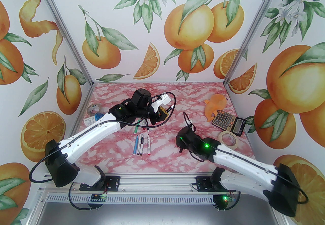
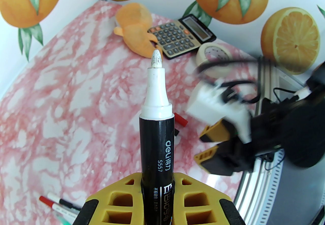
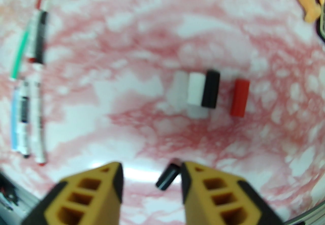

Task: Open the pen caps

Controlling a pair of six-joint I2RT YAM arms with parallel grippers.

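Observation:
My left gripper (image 2: pixel 157 180) is shut on a black pen (image 2: pixel 157 147) whose white tip is bare and points up and away. My right gripper (image 3: pixel 151 168) stands open low over the table, with a small black pen cap (image 3: pixel 167 177) on the table beneath its fingers. Beyond it lie a white cap (image 3: pixel 195 89), a black cap (image 3: pixel 210 89), a red cap (image 3: pixel 240 98) and a pale blurred one (image 3: pixel 179 89). Several pens (image 1: pixel 142 142) lie in a row on the table's middle, below the left gripper (image 1: pixel 165 113), with a green pen (image 1: pixel 137 130) next to them.
A calculator (image 1: pixel 228 121), a tape roll (image 1: pixel 228 140) and an orange soft toy (image 1: pixel 215 107) sit at the right. Another tape roll (image 1: pixel 93 109) and a small bottle (image 1: pixel 92 119) lie at the left wall. The two grippers are close together mid-table.

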